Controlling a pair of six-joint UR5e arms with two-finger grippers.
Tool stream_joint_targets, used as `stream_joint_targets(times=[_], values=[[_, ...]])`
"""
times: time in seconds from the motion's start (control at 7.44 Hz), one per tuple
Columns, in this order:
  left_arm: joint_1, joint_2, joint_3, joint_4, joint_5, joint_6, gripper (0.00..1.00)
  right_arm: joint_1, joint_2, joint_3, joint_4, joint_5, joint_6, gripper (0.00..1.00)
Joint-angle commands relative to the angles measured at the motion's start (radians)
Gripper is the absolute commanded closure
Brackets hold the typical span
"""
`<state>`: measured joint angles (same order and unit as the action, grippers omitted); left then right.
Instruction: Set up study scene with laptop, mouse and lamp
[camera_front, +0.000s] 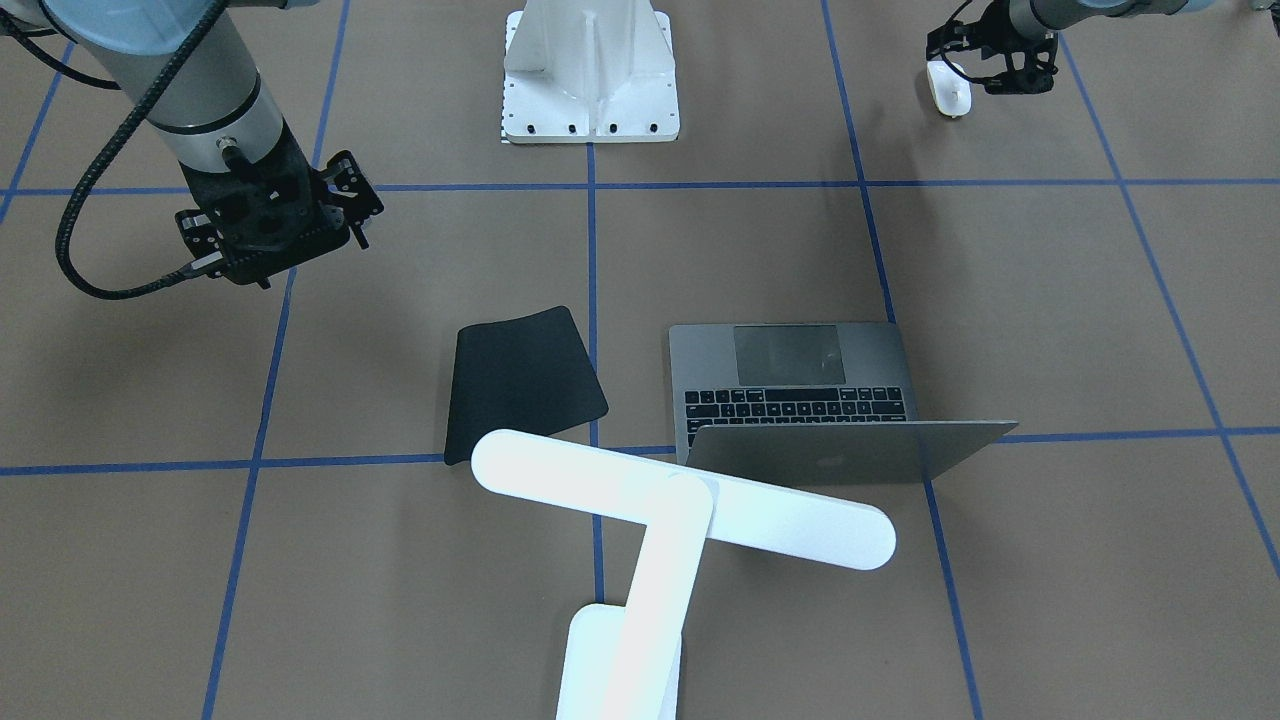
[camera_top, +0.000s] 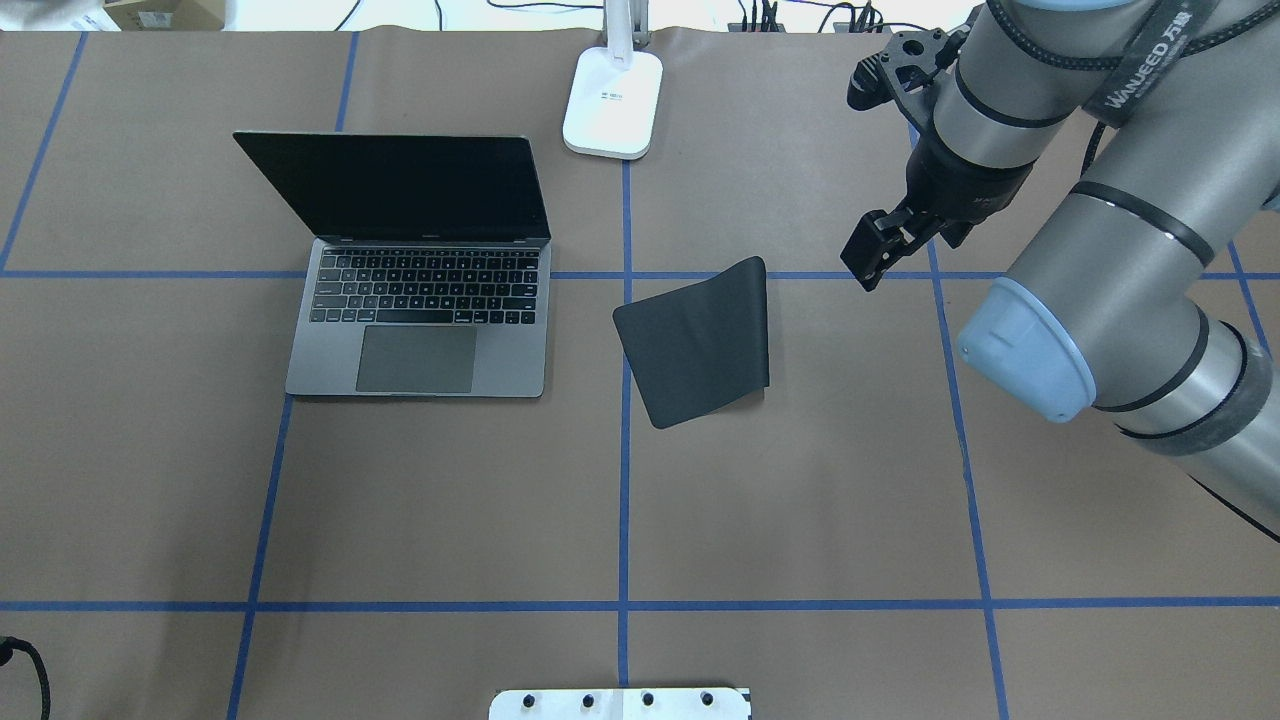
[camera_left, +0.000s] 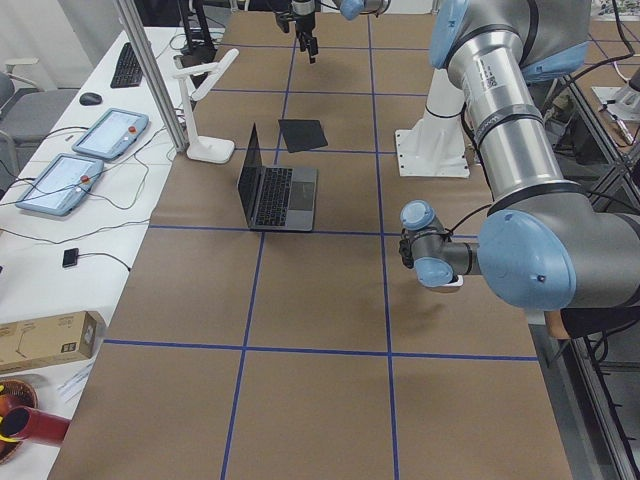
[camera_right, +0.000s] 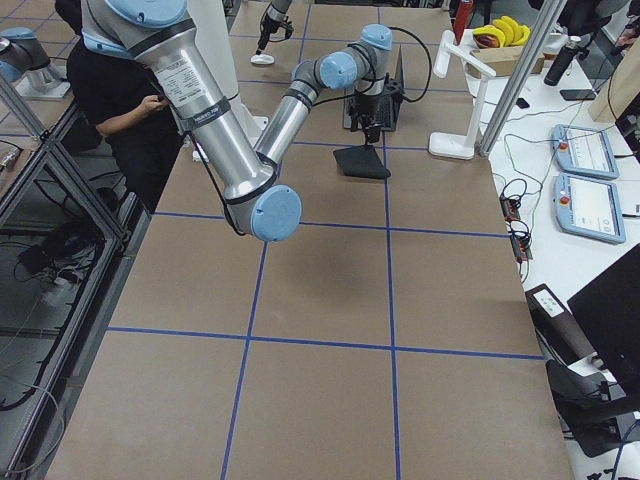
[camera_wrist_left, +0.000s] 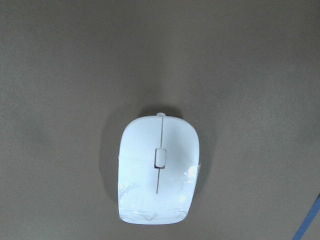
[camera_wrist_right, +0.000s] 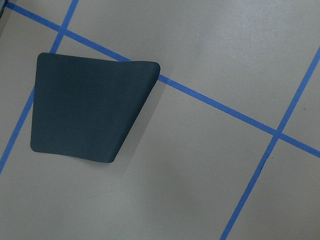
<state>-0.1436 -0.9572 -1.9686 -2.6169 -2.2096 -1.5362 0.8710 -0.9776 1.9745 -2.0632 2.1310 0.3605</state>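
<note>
Mouse (camera_front: 950, 92) lies flat on the desk (camera_front: 1050, 300) at the robot's end, on the left arm's side, well apart from the rest of the setup. Laptop (camera_top: 420, 300) is open, keyboard toward the robot. Lamp (camera_front: 680, 520) stands at the far edge, between the laptop and the black mouse pad (camera_top: 700, 340). The pad lies beside the laptop on the right-arm side; my guess is that's the mouse's landing spot.

Left gripper (camera_front: 1000, 72) hangs just over the mouse, probably lining up the pick. Its wrist view looks straight down: mouse low in frame, no fingers in shot, nothing touching it. Front view puts the mouse just beside the fingers, toward the white pedestal (camera_front: 590, 70). Finger opening: wide open; nothing gripped.

Right gripper (camera_top: 872, 258) hovers near the pad's corner, empty, likewise wide open.
</note>
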Motion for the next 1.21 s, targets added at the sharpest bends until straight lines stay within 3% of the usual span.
stream_joint_targets(times=[0.0, 1.07], values=[[0.006, -0.017, 0.039, -0.002, -0.008, 0.002, 0.05, -0.006, 0.008, 0.0, 0.0, -0.019, 0.0, 0.0], [0.041, -0.072, 0.099, 0.0, -0.039, 0.002, 0.09, -0.018, 0.002, 0.0, 0.001, -0.019, -0.009, 0.0]])
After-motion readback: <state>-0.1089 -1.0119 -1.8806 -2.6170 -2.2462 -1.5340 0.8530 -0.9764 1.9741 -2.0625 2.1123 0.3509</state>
